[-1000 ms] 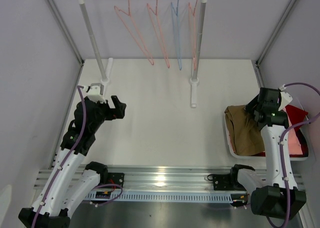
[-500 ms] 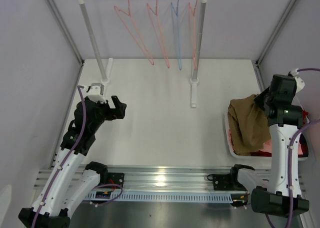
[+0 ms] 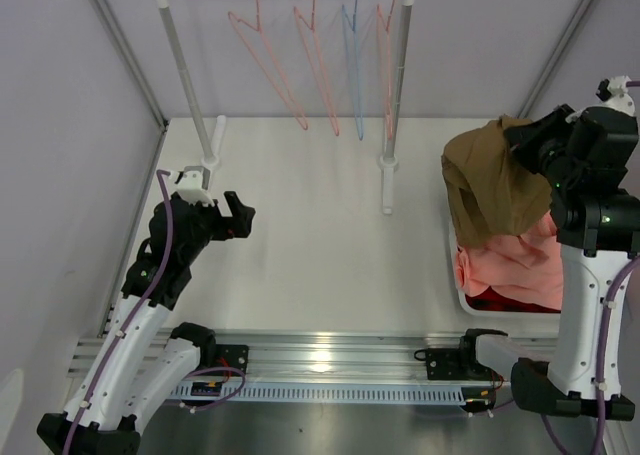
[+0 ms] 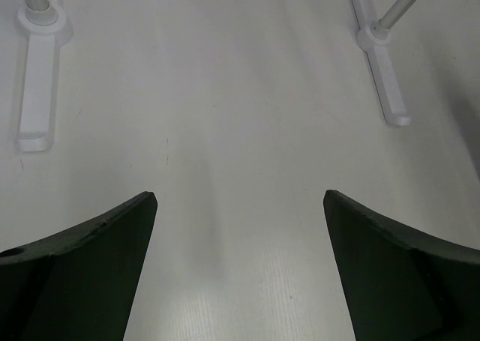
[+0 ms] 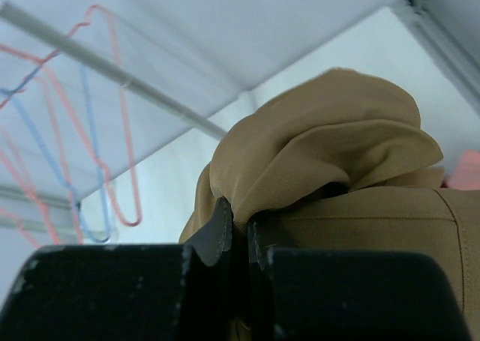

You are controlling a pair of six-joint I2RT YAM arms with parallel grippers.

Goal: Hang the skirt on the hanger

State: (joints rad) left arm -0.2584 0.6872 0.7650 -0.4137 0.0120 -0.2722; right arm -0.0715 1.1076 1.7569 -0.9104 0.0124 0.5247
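Only a thin fold of the skirt [image 3: 495,185] is clamped in the right gripper [image 5: 238,230], so it may be dropped if swung.

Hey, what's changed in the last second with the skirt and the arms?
The right end effector shut on the skirt and lifted it up from the bin, uncovering the salmon-pink cloth beneath. The left end effector stayed open and where it was; the rack is unchanged.
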